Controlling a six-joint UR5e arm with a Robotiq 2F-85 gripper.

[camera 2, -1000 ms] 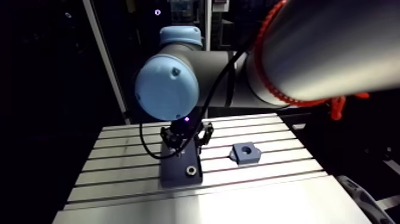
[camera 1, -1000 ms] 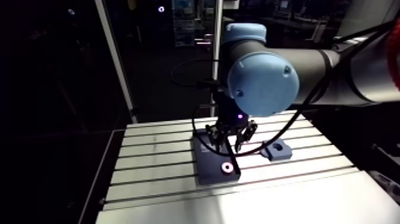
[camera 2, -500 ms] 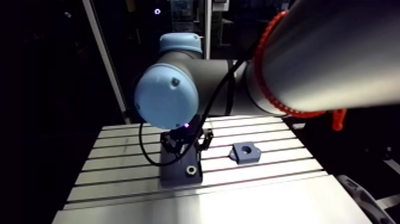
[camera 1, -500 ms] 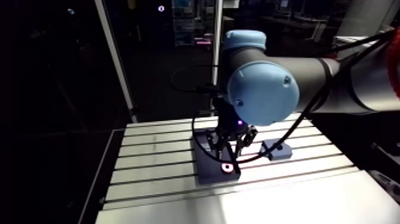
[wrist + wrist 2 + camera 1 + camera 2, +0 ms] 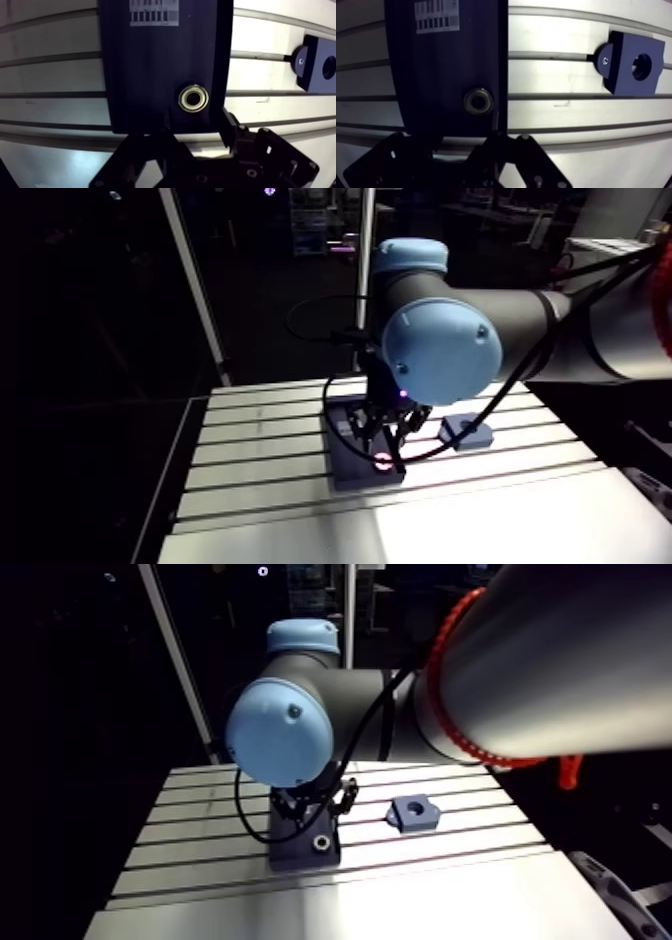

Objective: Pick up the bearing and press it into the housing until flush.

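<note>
A small metal ring bearing (image 5: 194, 98) lies flat near the front edge of a dark rectangular plate (image 5: 145, 70) on the slotted table. My gripper (image 5: 192, 134) hovers low over the plate's front edge, open, with the bearing just ahead of the gap between its fingers and nothing held. In the arm view the gripper (image 5: 386, 431) hangs directly above the bearing (image 5: 383, 460). The blue-grey housing block (image 5: 632, 63), with a round bore facing up, sits on the table beside the plate, well clear of the gripper.
A white barcode label (image 5: 154, 12) is stuck at the plate's far end. The table's back edge (image 5: 400, 518) runs close behind the plate. A slanted metal post (image 5: 195, 288) stands at the table's back left corner.
The wrist and gripper have come down and forward from over the plate's middle to just above the bearing. Bearing, plate and housing have stayed put.
</note>
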